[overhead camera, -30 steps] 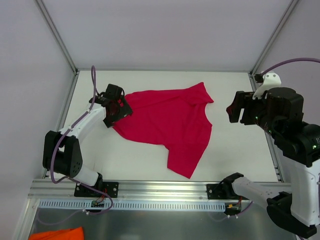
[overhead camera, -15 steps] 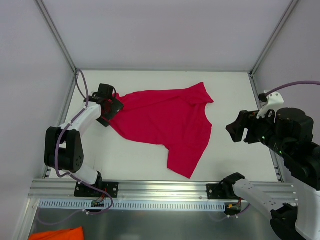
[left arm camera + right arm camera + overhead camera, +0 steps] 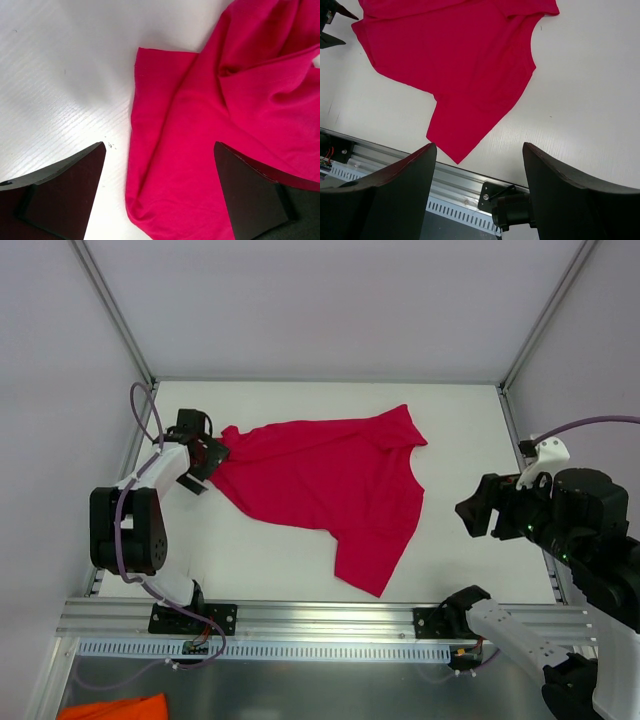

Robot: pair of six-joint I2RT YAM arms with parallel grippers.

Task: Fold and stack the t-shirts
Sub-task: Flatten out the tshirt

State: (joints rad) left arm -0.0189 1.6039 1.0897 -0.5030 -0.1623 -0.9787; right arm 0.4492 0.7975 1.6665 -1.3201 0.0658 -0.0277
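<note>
White laminate table [image 3: 470, 420], boxed in by pale walls and aluminium posts. Items are listed from my near edge outward.

1. Slotted aluminium rail [image 3: 330, 620] along the near edge, carrying both arm bases. Below it, at the lower left of the overhead view, a piece of orange cloth [image 3: 112, 708] sits off the work surface. I cannot tell what it is.

2. Right gripper [image 3: 472, 510], held above the table's right side, well apart from the garment. Jaws spread wide, nothing between them. Its wrist view takes in most of the shirt, so I read this pose as waiting or surveying rather than reaching.

3. T-shirt [image 3: 320, 475], crimson, the only one in view. It lies unfolded in the middle of the table, loosely spread and skewed. One narrow end points toward the rail, and a rumpled flap is turned over near the far right corner. By my judgement no fold is made and no stack begun.

4. Left gripper [image 3: 210, 452], low at the shirt's far left end. Jaws spread, one finger over bare table and the other over cloth. A creased corner of fabric lies on the surface between them, not pinched. I judge this is set up for taking that corner, since drawing it outward would flatten the wrinkles before folding. Thin fabric may slip or bunch if the bite is shallow.

5. Back wall [image 3: 320, 310], blank.
</note>
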